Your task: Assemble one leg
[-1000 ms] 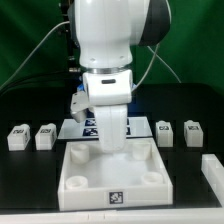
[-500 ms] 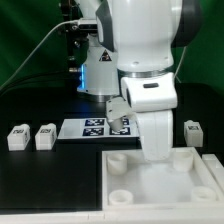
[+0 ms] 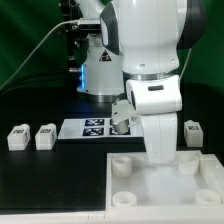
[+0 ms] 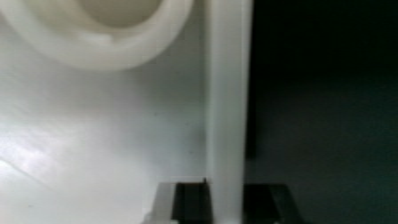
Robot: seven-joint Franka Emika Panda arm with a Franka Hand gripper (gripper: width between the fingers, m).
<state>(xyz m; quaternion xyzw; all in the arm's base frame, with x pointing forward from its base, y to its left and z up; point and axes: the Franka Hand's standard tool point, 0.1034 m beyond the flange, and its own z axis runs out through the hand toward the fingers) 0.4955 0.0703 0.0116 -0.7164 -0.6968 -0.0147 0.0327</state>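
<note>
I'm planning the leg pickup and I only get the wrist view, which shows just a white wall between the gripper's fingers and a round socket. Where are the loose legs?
Observer: Two stand side by side on the table at the exterior view's left: the outer left leg and the inner left leg. Both are apart from the panel.
Operator: Any on the other side?
Observer: One, the right leg, stands behind the panel's far edge at the exterior view's right. I see no fourth; the arm may hide it.
Operator: What lies between the two groups?
Observer: The marker board lies flat on the table, partly behind the arm.
</note>
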